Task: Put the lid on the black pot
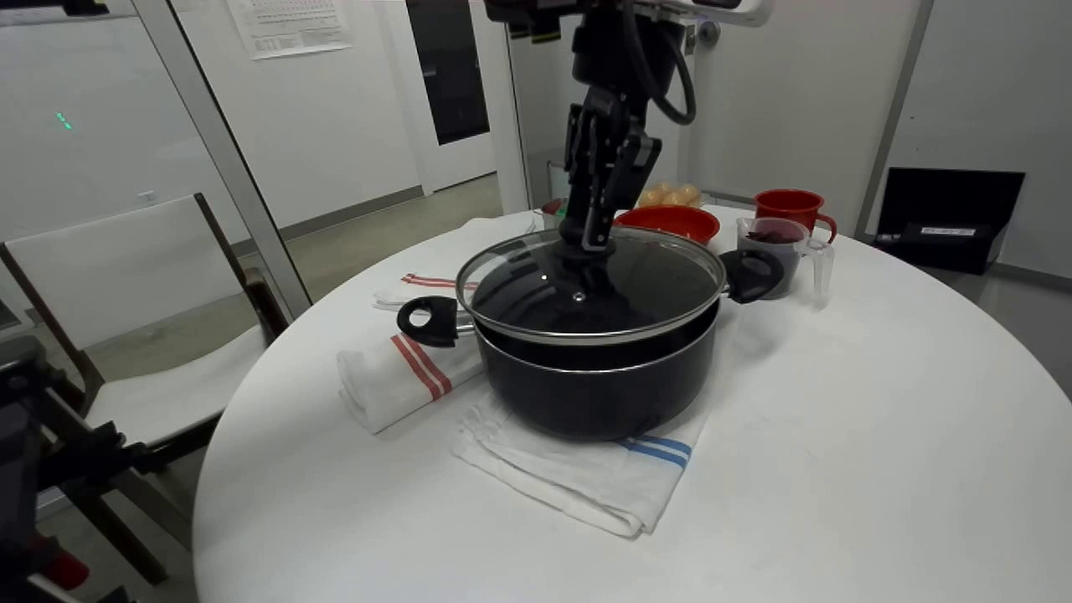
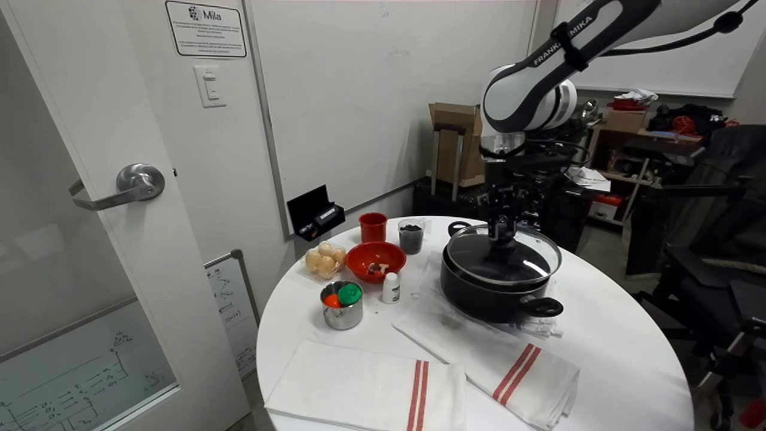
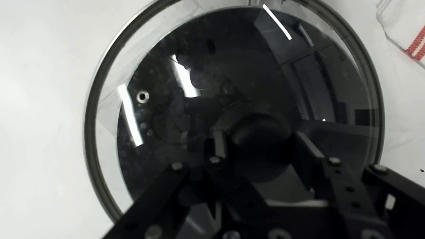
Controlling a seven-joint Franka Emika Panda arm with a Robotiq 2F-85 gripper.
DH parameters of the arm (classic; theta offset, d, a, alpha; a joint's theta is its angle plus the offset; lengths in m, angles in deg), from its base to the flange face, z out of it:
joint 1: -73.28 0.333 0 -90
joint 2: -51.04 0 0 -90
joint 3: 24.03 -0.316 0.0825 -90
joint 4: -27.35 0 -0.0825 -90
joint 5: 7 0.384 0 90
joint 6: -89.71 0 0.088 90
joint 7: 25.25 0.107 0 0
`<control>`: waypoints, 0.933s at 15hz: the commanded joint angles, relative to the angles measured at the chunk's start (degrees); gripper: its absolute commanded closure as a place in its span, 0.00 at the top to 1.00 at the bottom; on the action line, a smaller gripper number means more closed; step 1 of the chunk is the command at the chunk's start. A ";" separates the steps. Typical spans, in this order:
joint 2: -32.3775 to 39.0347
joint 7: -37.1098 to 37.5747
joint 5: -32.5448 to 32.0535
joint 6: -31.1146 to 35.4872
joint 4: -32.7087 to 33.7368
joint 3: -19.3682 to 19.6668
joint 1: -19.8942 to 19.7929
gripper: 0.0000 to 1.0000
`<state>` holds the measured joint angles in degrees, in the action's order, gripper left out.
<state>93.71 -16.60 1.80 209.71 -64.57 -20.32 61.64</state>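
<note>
Although the lid (image 1: pixel 523 293), its knob (image 3: pixel 260 131) clamped between the jaws of the gripper (image 3: pixel 261 146), is over the black pot (image 1: pixel 599 402), a gap shows at six o'clock in an exterior view; seating and release likely remain.

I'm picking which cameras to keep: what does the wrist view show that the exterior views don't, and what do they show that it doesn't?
Only the wrist view plainly shows the fingers of the tool on either side of the black knob.

Only the exterior views show the red bowl, the red mug and the outer wall of the black pot.

All share the lid, the white table, a white cloth with red stripes, and the pot, though the wrist view shows it only through glass.
</note>
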 commanded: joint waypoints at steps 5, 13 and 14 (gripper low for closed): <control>2.39 1.50 0.94 -1.40 4.70 0.72 0.87 0.25; 4.79 1.53 0.78 -2.13 7.85 0.57 1.06 0.25; 4.89 1.53 0.77 -2.22 8.02 0.56 1.07 0.25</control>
<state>97.77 -16.05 1.80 209.34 -59.08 -20.26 62.04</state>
